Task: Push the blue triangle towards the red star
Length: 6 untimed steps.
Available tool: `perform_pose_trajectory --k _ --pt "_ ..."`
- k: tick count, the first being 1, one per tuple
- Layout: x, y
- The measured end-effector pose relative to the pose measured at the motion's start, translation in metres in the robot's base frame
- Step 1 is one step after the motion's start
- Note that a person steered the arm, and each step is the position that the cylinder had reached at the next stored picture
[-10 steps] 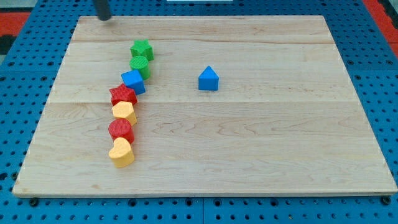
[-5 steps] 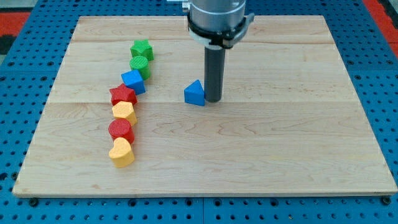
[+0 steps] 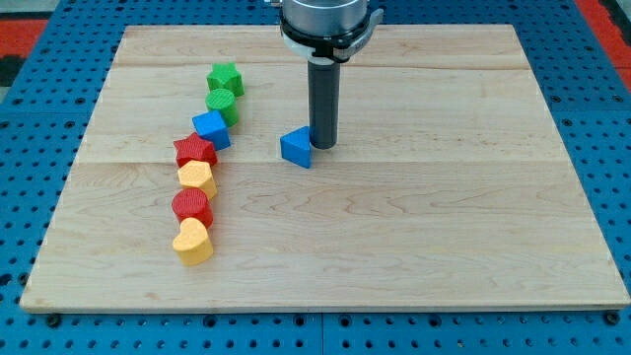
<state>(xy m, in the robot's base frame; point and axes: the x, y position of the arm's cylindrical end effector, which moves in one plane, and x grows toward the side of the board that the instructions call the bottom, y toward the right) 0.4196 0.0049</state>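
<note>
The blue triangle lies near the middle of the wooden board. My tip stands right against its right side, touching it. The red star sits to the view's left of the triangle, inside a line of blocks, with a clear gap of board between the two. The rod runs up from the tip to the arm's head at the view's top.
A curved line of blocks runs down the left side: a green star, a green round block, a blue block, a red star, a yellow block, a red round block and a yellow heart-like block.
My tip came in from the view's top left to the triangle's right side and pushed it left and slightly down, nearer the red star. The other blocks have not moved.
</note>
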Motion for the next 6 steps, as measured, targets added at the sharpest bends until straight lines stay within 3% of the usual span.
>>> perform_pose_trajectory --k 2,6 --pt "0.028 -0.044" --pt "0.001 -0.052"
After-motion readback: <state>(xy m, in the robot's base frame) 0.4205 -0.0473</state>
